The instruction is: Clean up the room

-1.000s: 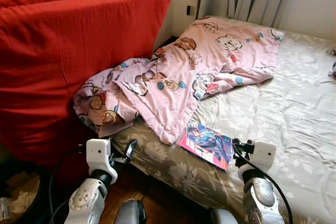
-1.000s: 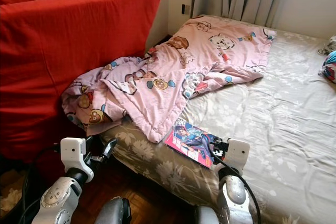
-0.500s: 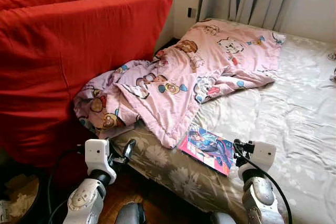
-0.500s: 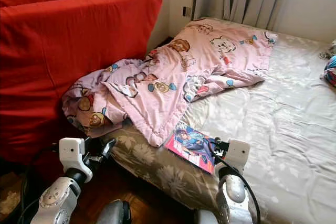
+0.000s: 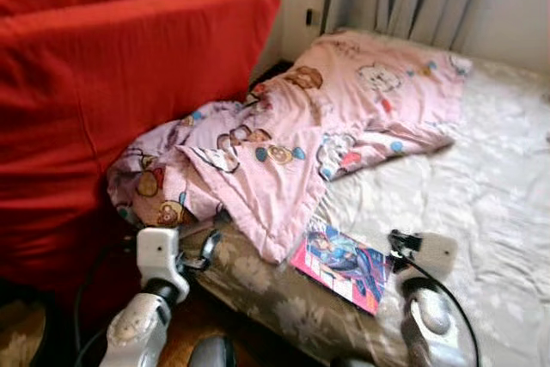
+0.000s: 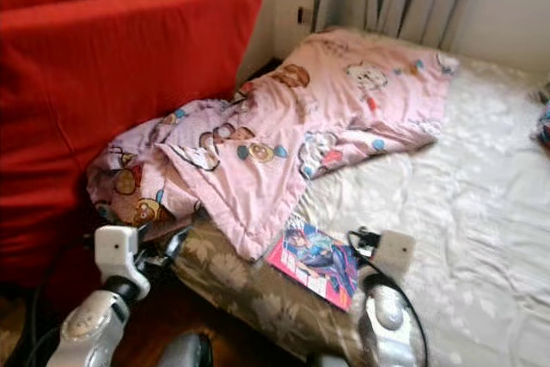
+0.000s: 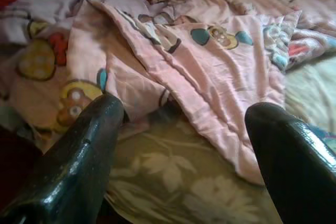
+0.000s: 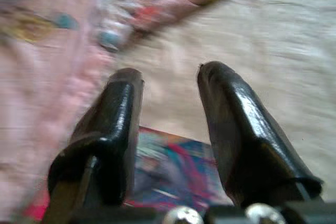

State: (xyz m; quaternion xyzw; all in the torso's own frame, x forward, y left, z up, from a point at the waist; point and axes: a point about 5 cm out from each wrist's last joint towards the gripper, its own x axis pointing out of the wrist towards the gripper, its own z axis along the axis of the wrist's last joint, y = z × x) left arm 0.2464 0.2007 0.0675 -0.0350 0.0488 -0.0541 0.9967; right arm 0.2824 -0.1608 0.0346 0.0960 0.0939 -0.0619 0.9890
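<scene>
Bedside approach: comic book awaiting pickup.

Comic book (image 5: 340,262) lies flat at the mattress's (image 5: 481,186) near edge, just right of the crumpled pink quilt (image 5: 284,143). Right gripper (image 8: 168,124), jaws parted and empty, poised above it, apparently lining up a grasp; left gripper (image 7: 181,145) wide open, facing the quilt.

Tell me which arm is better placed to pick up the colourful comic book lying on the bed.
Right. The right gripper hangs directly over the colourful comic book, fingers open, while the left gripper faces the pink cartoon-print blanket at the bed's edge.
</scene>
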